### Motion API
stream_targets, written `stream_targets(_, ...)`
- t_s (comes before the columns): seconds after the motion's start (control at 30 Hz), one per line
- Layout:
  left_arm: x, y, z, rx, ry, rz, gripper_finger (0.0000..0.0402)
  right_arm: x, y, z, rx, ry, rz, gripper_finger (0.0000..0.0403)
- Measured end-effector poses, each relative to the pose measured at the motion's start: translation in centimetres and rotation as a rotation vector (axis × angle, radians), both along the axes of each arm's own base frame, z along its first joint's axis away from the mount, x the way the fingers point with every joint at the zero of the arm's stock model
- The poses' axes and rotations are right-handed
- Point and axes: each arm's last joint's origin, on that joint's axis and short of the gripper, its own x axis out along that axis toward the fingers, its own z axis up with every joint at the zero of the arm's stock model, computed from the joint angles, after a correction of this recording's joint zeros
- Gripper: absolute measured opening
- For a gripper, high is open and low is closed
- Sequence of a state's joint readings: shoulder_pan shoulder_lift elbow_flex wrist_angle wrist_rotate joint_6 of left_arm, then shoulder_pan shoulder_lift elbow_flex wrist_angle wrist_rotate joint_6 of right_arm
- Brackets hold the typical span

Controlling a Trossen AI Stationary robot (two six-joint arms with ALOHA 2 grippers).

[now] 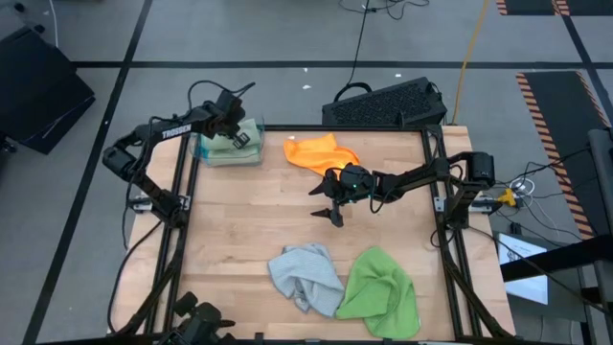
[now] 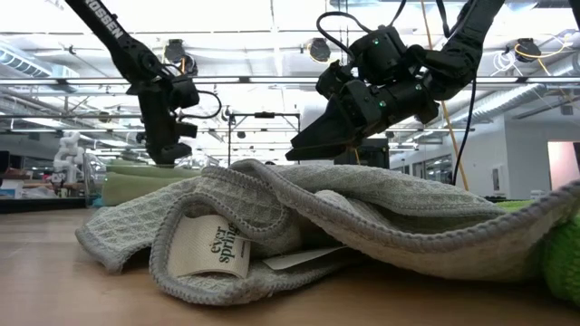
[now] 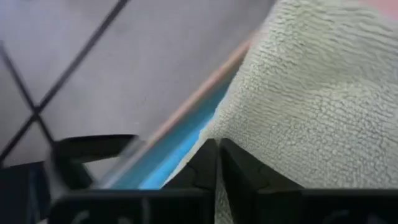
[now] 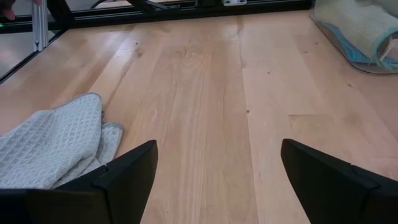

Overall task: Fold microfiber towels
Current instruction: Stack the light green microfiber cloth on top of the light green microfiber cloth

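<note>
Fingers of left gripper [image 1: 233,137] seen clenched together over pale green towel [image 1: 236,140], no fold visibly pinched. That towel lies atop small stack at table's [image 1: 249,220] far left corner, blue-tinted clear tray [image 1: 227,158] beneath. Right gripper [image 1: 329,213] spread wide, empty, hung above table middle. Three loose towels counted: one orange towel [image 1: 318,152] far side, one grey towel [image 1: 303,275] and one bright green towel [image 1: 381,288] near edge, touching.
</note>
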State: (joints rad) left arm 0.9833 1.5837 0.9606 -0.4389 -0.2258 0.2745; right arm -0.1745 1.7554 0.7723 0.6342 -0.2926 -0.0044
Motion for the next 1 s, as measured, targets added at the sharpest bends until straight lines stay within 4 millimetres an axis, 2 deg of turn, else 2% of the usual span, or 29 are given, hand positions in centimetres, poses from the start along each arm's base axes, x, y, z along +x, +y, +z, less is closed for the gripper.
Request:
stream_targets(0.13, 0.0, -0.4, -0.6, -0.031, -0.034, 0.012, 0.0006, 0.0, 0.0, 0.0, 0.0, 0.0, 0.0, 0.0334)
stream_targets(0.27, -0.2, -0.6, -0.6, -0.028, -0.019, 0.035, 0.0014, 0.0, 0.1, 0.0, 0.0, 0.0, 0.001, 0.0334)
stream_targets(0.4, 0.1, -1.2, 1.3, 0.025, -0.057, 0.019, 0.005, 0.0, 0.1, 0.0, 0.002, 0.0, 0.002, 0.0334)
stream_targets(0.57, 0.2, -2.9, 3.8, 0.084, -0.099, -0.011, 0.0105, -0.1, 0.2, -0.2, 0.021, 0.028, -0.005, 0.0334)
stream_targets(0.67, 0.4, -3.8, 5.0, 0.086, -0.173, -0.073, 0.0119, -0.1, 0.2, -0.3, 0.028, 0.031, -0.009, 0.0334)
stream_targets(0.8, 0.6, -3.9, 4.9, 0.063, -0.22, -0.055, 0.0108, -0.1, 0.1, -0.2, 0.037, 0.025, -0.014, 0.0334)
stream_targets(1.0, 1.3, -3.4, 2.5, 0.036, -0.299, -0.049, 0.0051, 0.0, 0.4, -0.1, 0.047, 0.018, -0.016, 0.0334)
